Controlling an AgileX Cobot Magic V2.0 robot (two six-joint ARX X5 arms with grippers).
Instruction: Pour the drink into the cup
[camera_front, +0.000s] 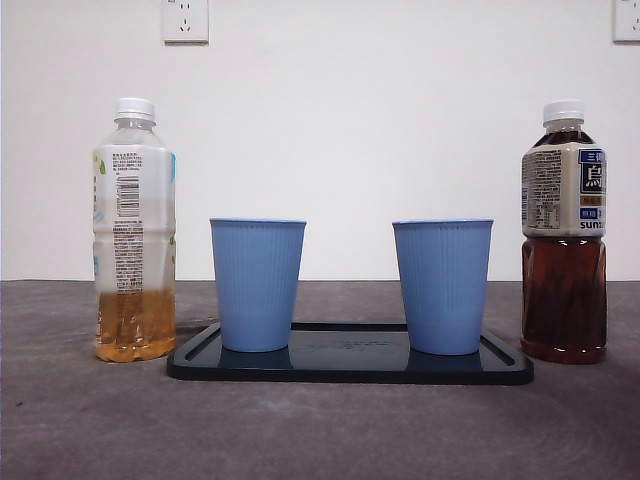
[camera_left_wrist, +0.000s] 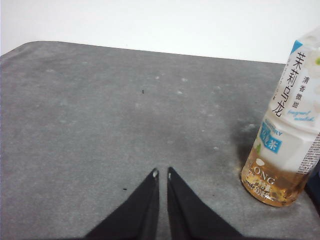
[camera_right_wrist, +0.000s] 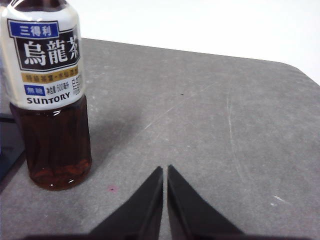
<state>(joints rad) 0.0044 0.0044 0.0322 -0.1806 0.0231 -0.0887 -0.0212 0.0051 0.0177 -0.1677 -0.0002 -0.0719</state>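
Two blue ribbed cups stand upright on a dark tray (camera_front: 350, 370): the left cup (camera_front: 257, 284) and the right cup (camera_front: 442, 286). A capped jasmine tea bottle (camera_front: 133, 232), about a quarter full of pale amber drink, stands left of the tray. A capped oolong tea bottle (camera_front: 563, 235) with dark brown drink stands right of the tray. My left gripper (camera_left_wrist: 162, 174) is shut and holds nothing, off to the side of the jasmine bottle (camera_left_wrist: 285, 135). My right gripper (camera_right_wrist: 165, 170) is shut and holds nothing, beside the oolong bottle (camera_right_wrist: 50, 95). Neither arm shows in the front view.
Grey tabletop (camera_front: 320, 430) runs in front of the tray, with a white wall and two wall sockets behind. A dark corner of the tray (camera_right_wrist: 7, 145) shows past the oolong bottle in the right wrist view.
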